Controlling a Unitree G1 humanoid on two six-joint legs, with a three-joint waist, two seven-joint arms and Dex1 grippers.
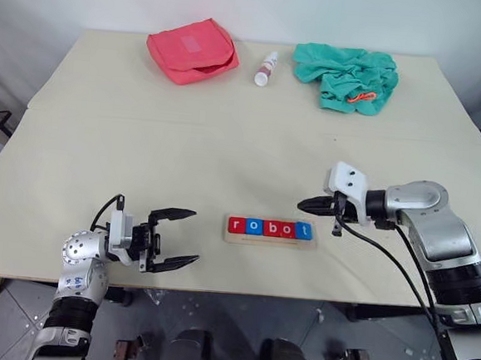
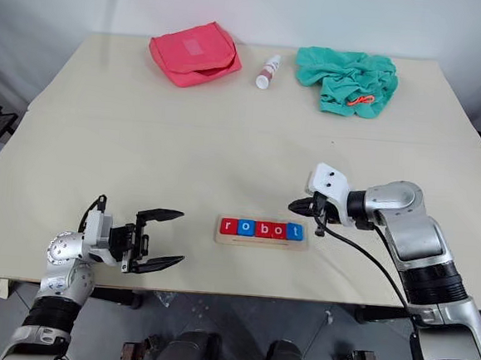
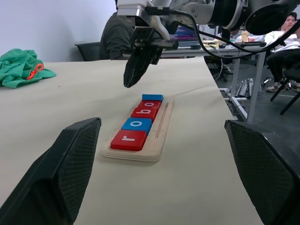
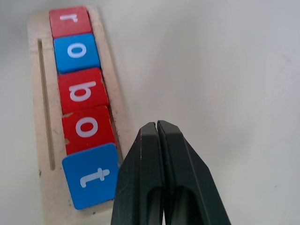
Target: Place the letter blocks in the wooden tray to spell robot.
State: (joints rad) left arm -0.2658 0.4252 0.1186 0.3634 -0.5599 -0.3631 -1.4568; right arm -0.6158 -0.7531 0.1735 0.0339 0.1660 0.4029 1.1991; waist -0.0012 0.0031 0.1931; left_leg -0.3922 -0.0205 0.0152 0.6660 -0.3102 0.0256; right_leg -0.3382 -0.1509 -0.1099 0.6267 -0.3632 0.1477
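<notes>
Looking down from the head views, you're basically sitting at the finish line: all five letter blocks point(image 1: 270, 227) are lying in the wooden tray point(image 1: 269, 241) reading r-o-b-o-t, near the front edge of the worktop point(image 1: 226, 154). Your right tool point(image 1: 307, 205) is hovering just off the tray's "t" end, fingers pinched together and carrying nothing. Your left tool point(image 1: 177, 238) is hanging well off the tray's other end, fingers spread wide, also empty. A pink pouch point(image 1: 192, 49), a small bottle point(image 1: 266, 69) and a green cloth point(image 1: 346, 76) are sitting at the far edge, out of the way.

Peeking through the left wrist view, you're getting the tray end-on with the red "r" nearest, and the right tool point(image 3: 136, 72) is pointing down above the far end, clear of the tiles.

Checking the right wrist view, the closed fingertips point(image 4: 157, 129) are floating beside the blue "t" tile point(image 4: 91, 176), not touching it. The "t" is looking a bit crooked next to its neighbours.

My guess: placing is done and you're at the check-and-retreat step. The next move is calling for a clean pull-away without clipping that end tile, or maybe a gentle nudge first if you're wanting the row straighter.
</notes>
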